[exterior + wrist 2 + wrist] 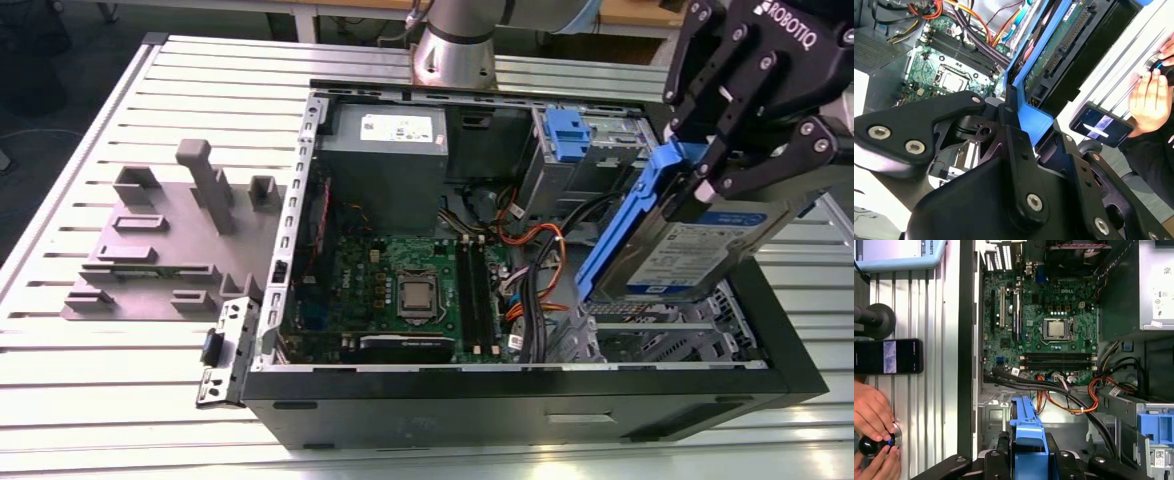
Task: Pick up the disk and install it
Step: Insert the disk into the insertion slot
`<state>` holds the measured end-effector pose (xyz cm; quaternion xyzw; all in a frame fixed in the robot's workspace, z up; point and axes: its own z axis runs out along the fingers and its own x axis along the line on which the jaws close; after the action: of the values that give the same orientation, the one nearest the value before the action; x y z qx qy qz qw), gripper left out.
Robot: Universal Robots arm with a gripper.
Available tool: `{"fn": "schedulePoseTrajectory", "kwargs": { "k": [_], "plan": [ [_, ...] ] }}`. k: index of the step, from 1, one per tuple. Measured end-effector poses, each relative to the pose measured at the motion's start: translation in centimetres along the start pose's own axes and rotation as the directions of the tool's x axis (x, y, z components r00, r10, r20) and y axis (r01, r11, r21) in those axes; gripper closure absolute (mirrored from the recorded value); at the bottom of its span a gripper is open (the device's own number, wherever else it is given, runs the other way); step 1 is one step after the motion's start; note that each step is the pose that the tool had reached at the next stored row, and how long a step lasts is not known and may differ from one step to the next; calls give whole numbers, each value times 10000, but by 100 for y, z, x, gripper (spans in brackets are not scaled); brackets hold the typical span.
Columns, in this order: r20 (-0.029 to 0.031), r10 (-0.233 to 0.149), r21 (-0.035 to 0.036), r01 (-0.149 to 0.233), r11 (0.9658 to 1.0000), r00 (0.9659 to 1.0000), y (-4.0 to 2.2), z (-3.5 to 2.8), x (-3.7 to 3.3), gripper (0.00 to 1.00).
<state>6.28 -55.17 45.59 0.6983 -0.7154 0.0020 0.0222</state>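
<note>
On the exterior view's left, a grey fixture block (160, 240) sits on the desk (80, 380). Beside it the computer case (300, 200) lies open, motherboard (400, 290) exposed. Over the case's right end hangs the gripper (705, 165), fingers (727, 110) pinching the disk (687, 250) by its blue frame, tilted steeply, probably for sliding in.

disk (687, 250): top end hidden behind gripper (701, 170) | gripper: cut off by exterior view's top edge | hand (871, 412): cut off at first wrist view's edge
</note>
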Motion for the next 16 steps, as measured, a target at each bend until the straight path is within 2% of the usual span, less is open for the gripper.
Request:
{"fn": "schedulePoseTrajectory", "kwargs": {
  "k": [2, 9, 16],
  "plan": [
    [-1, -1, -1, 1, 10000, 10000, -23, 2, 0, 64],
    [0, -1, 0, 1, 10000, 10000, -30, 2, 1, 64],
    [-1, 0, 0, 0, 10000, 10000, -105, 26, -1, 64]
  ]
}}
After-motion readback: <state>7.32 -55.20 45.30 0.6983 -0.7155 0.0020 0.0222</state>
